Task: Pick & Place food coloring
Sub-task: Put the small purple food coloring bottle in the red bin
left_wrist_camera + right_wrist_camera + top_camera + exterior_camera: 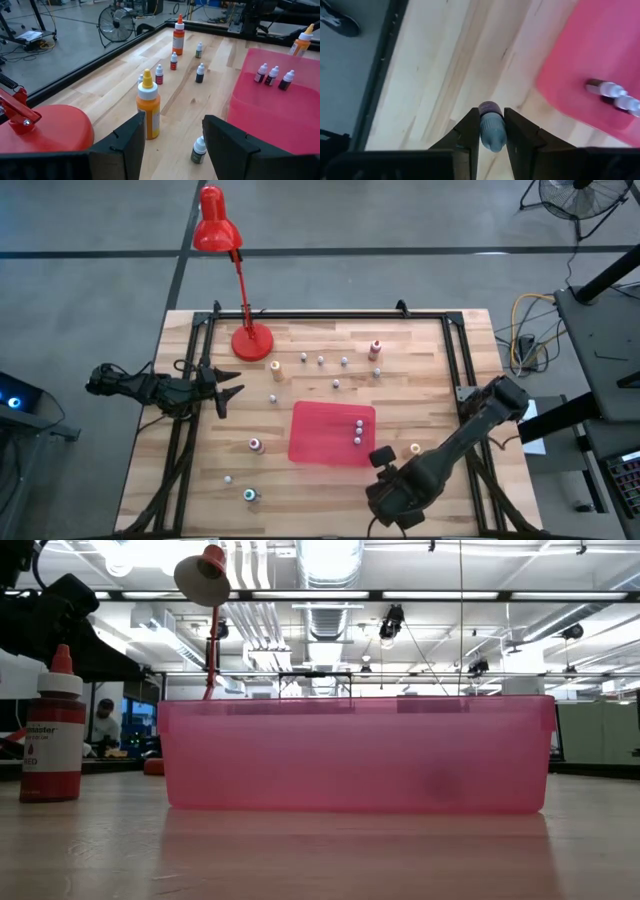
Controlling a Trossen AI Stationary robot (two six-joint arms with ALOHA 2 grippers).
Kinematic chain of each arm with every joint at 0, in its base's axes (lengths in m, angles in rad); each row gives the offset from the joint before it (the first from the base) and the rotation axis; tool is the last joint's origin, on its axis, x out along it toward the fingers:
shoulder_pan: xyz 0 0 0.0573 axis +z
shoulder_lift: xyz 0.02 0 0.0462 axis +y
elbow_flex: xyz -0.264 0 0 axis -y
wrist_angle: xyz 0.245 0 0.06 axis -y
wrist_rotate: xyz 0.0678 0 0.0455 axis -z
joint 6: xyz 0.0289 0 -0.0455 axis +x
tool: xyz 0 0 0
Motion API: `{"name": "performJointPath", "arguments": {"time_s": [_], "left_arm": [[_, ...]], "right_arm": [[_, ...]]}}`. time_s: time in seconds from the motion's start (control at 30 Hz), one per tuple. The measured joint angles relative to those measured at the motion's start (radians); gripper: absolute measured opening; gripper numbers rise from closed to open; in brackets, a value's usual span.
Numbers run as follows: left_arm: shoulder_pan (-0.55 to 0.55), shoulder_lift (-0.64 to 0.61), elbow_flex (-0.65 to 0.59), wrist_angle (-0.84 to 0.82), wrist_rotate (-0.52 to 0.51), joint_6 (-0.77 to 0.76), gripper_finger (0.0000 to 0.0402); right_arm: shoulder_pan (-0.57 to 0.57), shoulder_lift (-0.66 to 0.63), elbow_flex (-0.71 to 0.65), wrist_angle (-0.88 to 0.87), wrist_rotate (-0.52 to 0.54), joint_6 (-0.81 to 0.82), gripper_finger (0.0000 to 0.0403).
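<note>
Carry step: small bottle (pixel 492 131) clenched in right end effector (pixel 490 132) beside pink tray (pixel 320 445), release over tray judged next; left end effector (pixel 172 145) spread, idle.

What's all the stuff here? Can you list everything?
tray: one, pink, middle of the wooden table
small bottles in the tray: three, white caps, its right side
small loose bottles: about seven, whitish caps, scattered on the table
tall bottles: five, orange, red, pink, green, tan tops, around the tray
lamp: one, red, back left
fan: one, dark, on the floor
left gripper: dark, open, left of the tray
right gripper: dark, shut on a small bottle, beside the tray
</note>
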Motion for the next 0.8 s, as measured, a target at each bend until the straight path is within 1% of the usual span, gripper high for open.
{"name": "performJointPath", "arguments": {"time_s": [0.3,0.4,0.57,0.8], "left_arm": [[0.0,0.0,0.0,0.0,0.0,0.0,0.017],[0.0,0.0,0.0,0.0,0.0,0.0,0.017],[0.0,0.0,0.0,0.0,0.0,0.0,0.017],[0.0,0.0,0.0,0.0,0.0,0.0,0.017]], "right_arm": [[-0.053,-0.011,0.16,-0.156,0.016,-0.066,0.0065],[-0.085,-0.012,0.196,-0.157,0.04,-0.09,0.0065],[-0.16,-0.012,0.24,-0.152,0.046,-0.11,0.0065],[-0.303,-0.002,0.235,-0.137,0.065,-0.164,0.0065]]}}
